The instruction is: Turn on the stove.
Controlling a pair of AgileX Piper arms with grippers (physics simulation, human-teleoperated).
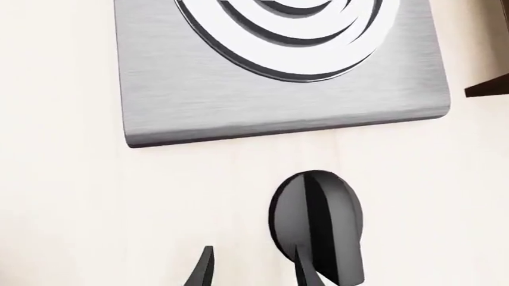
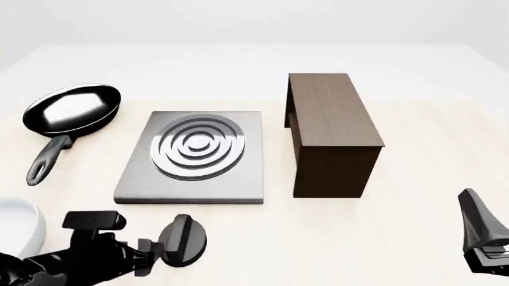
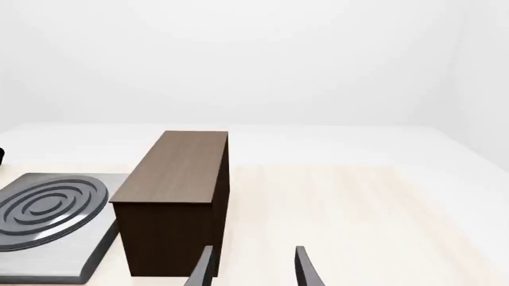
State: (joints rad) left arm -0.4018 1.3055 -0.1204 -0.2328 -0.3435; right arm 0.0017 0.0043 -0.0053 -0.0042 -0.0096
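The stove (image 2: 195, 173) is a flat grey slab with concentric burner rings, left of the table's middle; it also shows in the left wrist view (image 1: 238, 101) and the right wrist view (image 3: 47, 238). Its black teardrop knob (image 2: 186, 237) lies on the table in front of the slab. My left gripper (image 2: 161, 253) is open right at the knob. In the left wrist view the gripper (image 1: 254, 271) has one fingertip (image 1: 306, 273) over the knob (image 1: 318, 220) and the other (image 1: 202, 269) beside it. My right gripper (image 2: 480, 229) is open and empty at the front right, as the right wrist view (image 3: 253, 269) shows.
A tall dark-brown wooden box (image 2: 330, 128) stands just right of the stove. A black frying pan (image 2: 71, 110) lies at the back left. A white bowl's edge (image 2: 16, 229) shows at the front left, beside my left arm.
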